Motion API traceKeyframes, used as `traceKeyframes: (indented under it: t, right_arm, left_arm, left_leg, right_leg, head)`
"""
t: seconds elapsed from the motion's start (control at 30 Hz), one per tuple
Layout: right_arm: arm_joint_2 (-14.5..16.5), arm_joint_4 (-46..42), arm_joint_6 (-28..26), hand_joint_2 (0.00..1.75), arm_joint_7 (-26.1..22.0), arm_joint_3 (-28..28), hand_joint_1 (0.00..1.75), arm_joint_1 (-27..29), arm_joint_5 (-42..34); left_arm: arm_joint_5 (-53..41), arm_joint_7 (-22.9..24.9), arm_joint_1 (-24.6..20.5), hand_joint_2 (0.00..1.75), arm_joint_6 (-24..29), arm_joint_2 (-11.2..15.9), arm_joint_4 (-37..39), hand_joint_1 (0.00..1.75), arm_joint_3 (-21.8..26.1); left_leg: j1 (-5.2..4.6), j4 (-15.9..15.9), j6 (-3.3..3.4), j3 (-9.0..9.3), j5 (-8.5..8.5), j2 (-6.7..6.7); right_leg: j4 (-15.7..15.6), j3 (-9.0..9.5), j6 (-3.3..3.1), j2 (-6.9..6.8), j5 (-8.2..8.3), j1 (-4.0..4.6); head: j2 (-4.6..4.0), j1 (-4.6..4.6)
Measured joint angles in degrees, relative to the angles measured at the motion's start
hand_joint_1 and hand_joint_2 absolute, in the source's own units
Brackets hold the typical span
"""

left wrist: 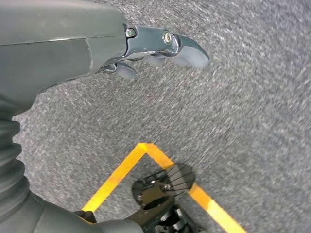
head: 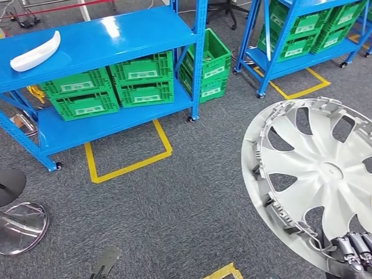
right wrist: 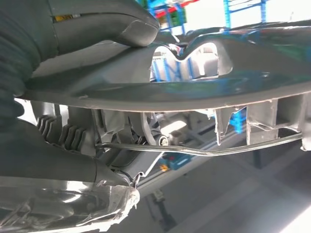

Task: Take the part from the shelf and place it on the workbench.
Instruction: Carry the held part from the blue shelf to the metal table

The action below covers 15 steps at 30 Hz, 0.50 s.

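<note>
1. The part is a silver-grey plastic wheel cover [head: 318, 174], round and slightly dished, with broad swept spokes, teardrop openings between them and small clips along its rim. It is held up over the carpet at the right of the head view, well apart from the shelf.
2. The right hand [head: 353, 251] grips the cover at its lower edge; its dark fingers curl over the rim. In the right wrist view the thick grey thumb [right wrist: 110, 24] lies along one face of the cover [right wrist: 205, 87], and a thin wire ring [right wrist: 220, 149] runs along the ribbed underside.
3. The left hand [left wrist: 146, 46] hangs over the floor with nothing in it, its smooth grey fingers stretched nearly straight and lying close together.
4. The floor is rough, speckled grey carpet [head: 184, 197], marked with flat yellow tape lines [head: 127, 165].
5. The shelf [head: 100, 40] is glossy blue-painted metal with perforated uprights. A long white curved moulding [head: 35, 52] lies on its top board.
6. Green ribbed plastic crates [head: 110, 87] with pale labels stand stacked on the lower board, and more sit beside it [head: 206, 64].
7. A second blue rack [head: 303, 35] at the far right carries more green crates.
8. A shiny round chrome base [head: 20, 226] sits at the left edge.
</note>
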Motion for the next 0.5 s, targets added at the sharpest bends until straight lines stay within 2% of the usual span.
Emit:
traceKeyframes:
  t: [0.03, 0.07, 0.1, 0.13, 0.2, 0.23, 0.27, 0.3, 0.37, 0.4, 0.43, 0.47, 0.5]
  right_arm:
    - [0.0, -0.1, 0.0, 1.75, 0.0, 0.0, 1.75, 0.1, -0.1]
    - [0.0, -0.3, 0.0, 1.75, 0.1, 0.0, 1.75, 0.1, -0.1]
    - [0.0, -0.4, 0.0, 1.75, 0.2, 0.0, 1.75, 0.2, -0.2]
    - [0.0, -0.5, 0.0, 1.75, 0.2, -0.1, 1.75, 0.3, -0.3]
    - [0.0, -0.8, 0.0, 1.75, 0.3, -0.1, 1.75, 0.6, -0.4]
    - [0.0, -0.9, 0.0, 1.75, 0.3, -0.2, 1.75, 0.7, -0.5]
    - [0.0, -1.0, 0.0, 1.75, 0.3, -0.2, 1.75, 0.7, -0.5]
    - [0.0, -1.1, 0.0, 1.75, 0.3, -0.2, 1.75, 0.7, -0.5]
    - [0.0, -1.1, 0.0, 1.75, 0.3, -0.3, 1.75, 0.7, -0.5]
    - [0.0, -1.1, 0.0, 1.75, 0.4, -0.3, 1.75, 0.7, -0.5]
    - [0.0, -1.1, 0.0, 1.75, 0.4, -0.3, 1.75, 0.7, -0.5]
    - [0.0, -1.1, 0.0, 1.75, 0.4, -0.4, 1.75, 0.7, -0.5]
    - [0.0, -1.1, 0.0, 1.75, 0.4, -0.4, 1.75, 0.8, -0.5]
  left_arm:
    - [-0.1, 0.0, 0.0, 1.75, 0.0, 0.0, 0.0, 0.00, 0.0]
    - [-0.2, 0.0, -0.1, 1.75, 0.0, -0.1, 0.0, 0.00, 0.0]
    - [-0.3, 0.0, -0.1, 1.75, -0.1, -0.1, 0.0, 0.00, 0.0]
    - [-0.4, 0.0, -0.2, 1.75, -0.1, -0.1, 0.0, 0.00, 0.0]
    - [-0.4, 0.0, -0.2, 1.75, -0.1, -0.2, 0.0, 0.00, 0.0]
    - [-0.5, 0.0, -0.3, 1.75, -0.1, -0.3, 0.0, 0.00, 0.0]
    - [-0.5, 0.0, -0.2, 1.75, -0.1, -0.3, 0.0, 0.00, 0.0]
    - [-0.5, 0.1, -0.2, 1.75, -0.3, -0.3, 0.0, 0.00, 0.0]
    - [-0.5, 0.0, -0.1, 1.75, -0.7, -0.3, 0.0, 0.00, 0.0]
    - [-0.5, 0.0, 0.0, 1.75, -0.9, -0.3, 0.0, 0.00, 0.0]
    - [-0.5, 0.0, 0.0, 1.75, -1.0, -0.3, 0.0, 0.00, 0.0]
    - [-0.5, 0.0, 0.1, 1.75, -1.1, -0.3, 0.0, 0.00, 0.0]
    - [-0.5, 0.0, 0.1, 1.75, -1.1, -0.3, 0.0, 0.00, 0.0]
  left_leg:
    - [-0.03, 0.2, -0.27, -0.66, 0.40, 0.46]
    - [-0.09, 0.4, -0.58, -1.19, 0.79, 0.87]
    - [-0.16, 0.6, -0.87, -1.52, 1.24, 1.24]
    - [-0.20, 0.7, -1.14, -1.73, 1.70, 1.61]
    - [-0.10, 0.7, -1.69, -2.06, 2.37, 2.11]
    - [0.00, 1.1, -2.04, -2.39, 1.76, 1.63]
    - [0.07, 2.4, -2.39, -2.95, 0.16, 0.71]
    - [0.12, 4.9, -2.68, -3.83, -2.29, -0.44]
    - [0.14, 12.3, -2.96, -5.96, -7.31, -2.07]
    - [0.14, 15.4, -2.99, -6.68, -8.37, -2.30]
    - [0.14, 17.0, -2.95, -6.72, -8.15, -2.41]
    - [0.14, 16.7, -2.87, -5.84, -6.93, -2.51]
    - [0.17, 14.4, -2.76, -3.95, -5.29, -2.80]
  right_leg:
    - [-4.1, 3.16, 0.10, -0.80, 0.62, -0.01]
    - [-8.6, 6.40, -0.02, -1.57, 0.36, 0.13]
    - [-12.0, 8.58, -0.32, -2.18, -0.26, 0.30]
    - [-14.1, 9.63, -0.69, -2.42, -0.98, 0.51]
    - [-14.7, 9.03, -1.82, -1.82, -0.56, 0.62]
    - [-14.8, 8.55, -2.36, -1.45, -0.13, 0.55]
    - [-14.8, 8.04, -2.98, -1.09, 0.37, 0.43]
    - [-14.8, 7.57, -3.47, -0.69, 0.91, 0.30]
    - [-14.8, 6.22, -3.97, 0.19, 1.94, 0.29]
    - [-14.8, 5.52, -4.01, 0.68, 2.47, 0.30]
    - [-14.7, 4.83, -3.95, 1.20, 2.97, 0.31]
    - [-14.6, 4.14, -3.80, 1.80, 3.44, 0.28]
    - [-14.5, 3.56, -3.57, 2.41, 3.86, 0.22]
  head:
    - [0.00, 0.01]
    - [0.00, -0.03]
    - [0.00, -0.08]
    - [0.00, -0.07]
    - [0.00, -0.04]
    - [0.00, -0.02]
    - [0.00, -0.07]
    - [0.00, -0.11]
    - [0.00, -0.13]
    - [0.00, -0.13]
    - [0.00, -0.11]
    - [0.00, -0.12]
    - [0.00, -0.13]
